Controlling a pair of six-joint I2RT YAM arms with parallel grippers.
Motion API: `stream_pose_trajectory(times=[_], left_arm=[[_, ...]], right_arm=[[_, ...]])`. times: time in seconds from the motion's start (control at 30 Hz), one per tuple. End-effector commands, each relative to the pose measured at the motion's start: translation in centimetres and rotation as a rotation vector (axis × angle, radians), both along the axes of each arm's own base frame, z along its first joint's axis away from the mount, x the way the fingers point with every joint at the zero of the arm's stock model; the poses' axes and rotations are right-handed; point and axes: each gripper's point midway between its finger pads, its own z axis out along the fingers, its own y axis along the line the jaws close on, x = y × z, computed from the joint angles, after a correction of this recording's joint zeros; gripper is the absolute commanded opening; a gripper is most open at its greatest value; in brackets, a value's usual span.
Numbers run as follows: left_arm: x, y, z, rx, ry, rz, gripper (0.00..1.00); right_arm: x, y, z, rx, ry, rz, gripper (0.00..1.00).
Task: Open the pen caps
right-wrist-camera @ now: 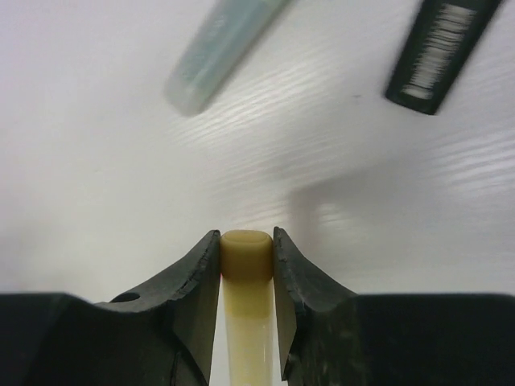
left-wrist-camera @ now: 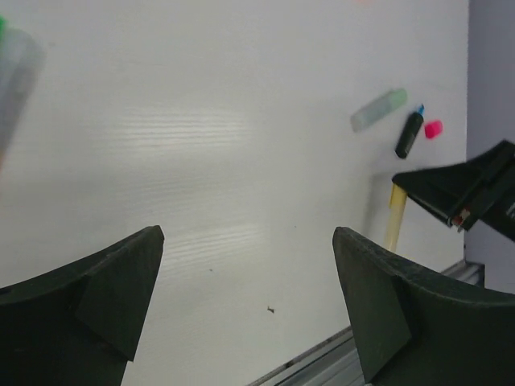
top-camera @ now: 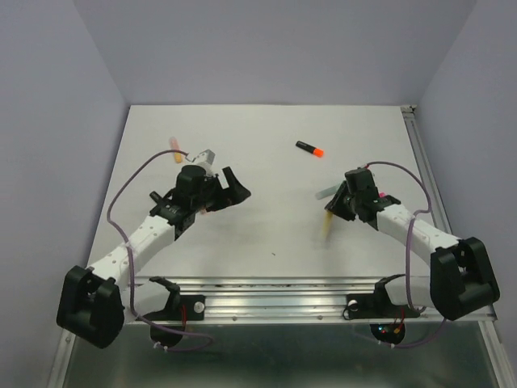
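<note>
From above, the left fingers point(top-camera: 227, 191) hang spread wide over the counter point(top-camera: 266, 234). The right fingers point(top-camera: 334, 205) sit low at a yellow highlighter point(top-camera: 326, 223), and an orange cap point(top-camera: 318, 152) lies well beyond.

Left wrist: a pink cap point(left-wrist-camera: 434, 129) lies on the counter (just beside a black barrel point(left-wrist-camera: 409, 135)).

Right wrist: the right fingers are clamped on the yellow cap point(right-wrist-camera: 245, 251).

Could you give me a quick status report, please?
Left gripper open, empty. Right gripper shut on yellow pen. Green pen and black pen ahead, not touching it.
</note>
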Motion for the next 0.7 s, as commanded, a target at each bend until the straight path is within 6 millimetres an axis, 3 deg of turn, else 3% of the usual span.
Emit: stream_pose_trajectory(times=[0.0, 0.13, 0.23, 0.27, 0.33, 0.47, 0.67], left_arm=[[-2.4, -9.1, 3.1, -0.146, -0.147, -0.366, 0.99], [-4.2, -14.4, 4.0, -0.189, -0.18, -0.514, 0.99], [-5.3, -17.8, 4.4, -0.193, -0.193, -0.591, 0.99], [-5.4, -18.7, 3.4, -0.177, -0.171, -0.605, 0.99], [-5.8, -20.1, 3.5, -0.177, -0.165, -0.624, 0.99], [-5.7, -21.6, 1.3, -0.138, -0.112, -0.626, 0.99], [-5.2, -22.5, 1.0, -0.11, -0.106, -0.601, 0.97]], right_arm=[[1.3, 6.2, 6.4, 0.26, -0.21, 0.237, 0.14], [0.8, 8.6, 8.4, 0.296, -0.246, 0.305, 0.13], [0.7, 10.0, 9.7, 0.347, -0.277, 0.321, 0.06], [0.7, 10.4, 10.2, 0.36, -0.285, 0.322, 0.05], [0.8, 10.9, 10.7, 0.364, -0.308, 0.321, 0.05], [1.0, 11.1, 11.9, 0.397, -0.354, 0.298, 0.02], [1.3, 10.5, 12.2, 0.424, -0.361, 0.207, 0.01]])
